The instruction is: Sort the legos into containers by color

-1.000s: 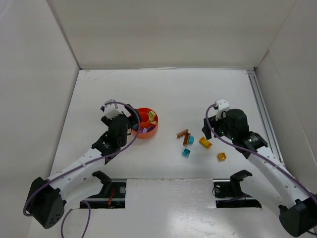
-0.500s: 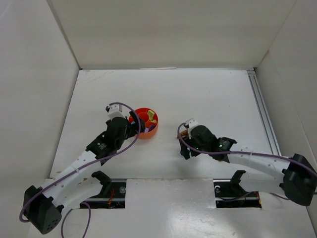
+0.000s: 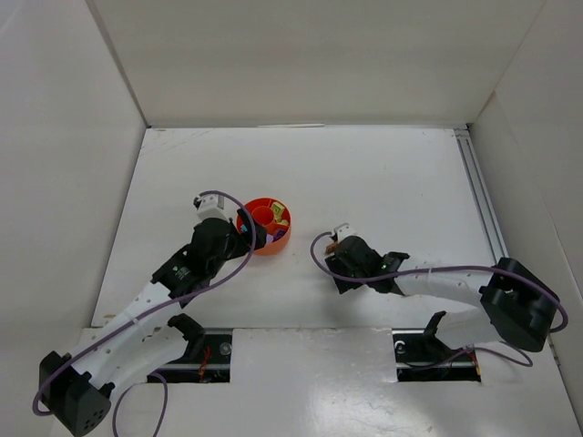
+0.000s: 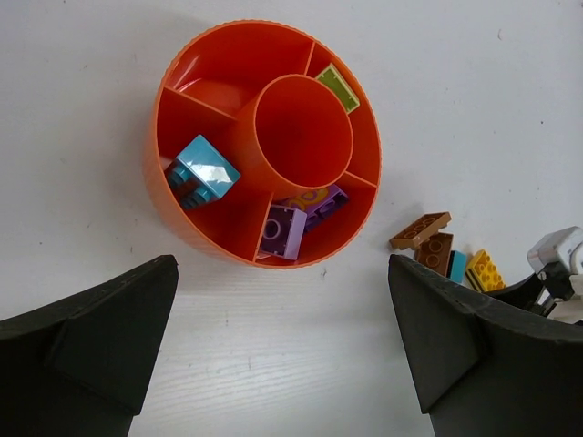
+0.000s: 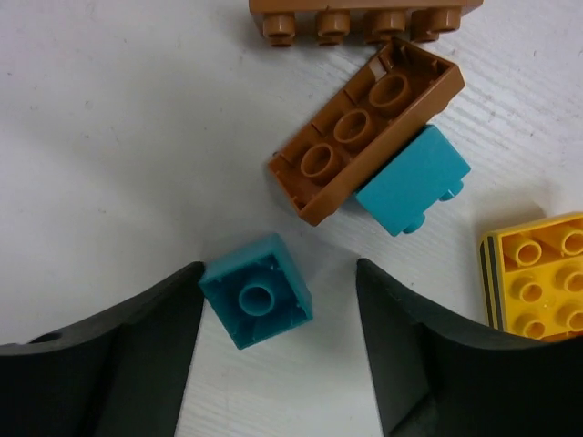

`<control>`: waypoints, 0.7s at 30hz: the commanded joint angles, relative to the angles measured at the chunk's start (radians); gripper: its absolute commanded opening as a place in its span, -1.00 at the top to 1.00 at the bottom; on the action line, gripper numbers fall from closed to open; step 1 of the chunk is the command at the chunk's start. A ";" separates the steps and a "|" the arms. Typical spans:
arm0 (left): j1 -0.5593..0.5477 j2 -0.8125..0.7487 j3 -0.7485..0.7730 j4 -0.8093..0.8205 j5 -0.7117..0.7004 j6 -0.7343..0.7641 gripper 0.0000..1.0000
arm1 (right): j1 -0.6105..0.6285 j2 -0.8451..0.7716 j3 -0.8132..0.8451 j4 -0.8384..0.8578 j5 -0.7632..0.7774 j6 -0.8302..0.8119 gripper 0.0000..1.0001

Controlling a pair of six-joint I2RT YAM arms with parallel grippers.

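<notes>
**As the right gripper (image 5: 278, 291) closes in, one teal brick (image 5: 256, 289) stands between its fingers**

Whereas a second ago the right arm (image 3: 437, 282) stood back at 3 o'clock of the loose legos, it now lies low with its gripper over them. Its jaws are open but narrowing and grip nothing. The teal brick lies hollow side up between the fingers. One finger is at its 9 o'clock corner and the other is apart.

At 1 o'clock of it lies an upturned brown brick (image 5: 369, 123), touching a second teal brick (image 5: 412, 180). A brown bar (image 5: 364, 14) lies at 12 and a yellow brick (image 5: 537, 273) at 3.

The left gripper (image 4: 282, 273) has edged nearer the dish (image 4: 232, 68) and hangs over it, spread wide and empty. The dish lies at 9 o'clock of the pile, well apart. It holds teal pieces (image 4: 202, 170) in its 9 o'clock wedge, purple (image 4: 282, 229) at 6 and yellow-green (image 4: 338, 88) at 1.

Judgement: the pick of the teal brick is in hand, and it belongs in the 9 o'clock wedge. The brick sits skewed to the fingers and may twist as they close. The left gripper may obstruct the drop.
</notes>
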 commanded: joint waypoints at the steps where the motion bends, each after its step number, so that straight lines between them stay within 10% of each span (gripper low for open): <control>1: -0.005 -0.020 0.049 -0.019 -0.006 -0.006 -1.00 | 0.004 0.016 0.015 0.052 0.021 0.013 -0.35; 8: -0.005 -0.029 0.067 -0.030 -0.029 -0.030 -1.00 | 0.014 -0.046 0.015 0.063 -0.016 -0.028 0.41; 21: 0.085 -0.020 0.133 -0.389 -0.318 -0.394 -1.00 | 0.070 -0.093 0.332 0.133 -0.212 -0.445 0.48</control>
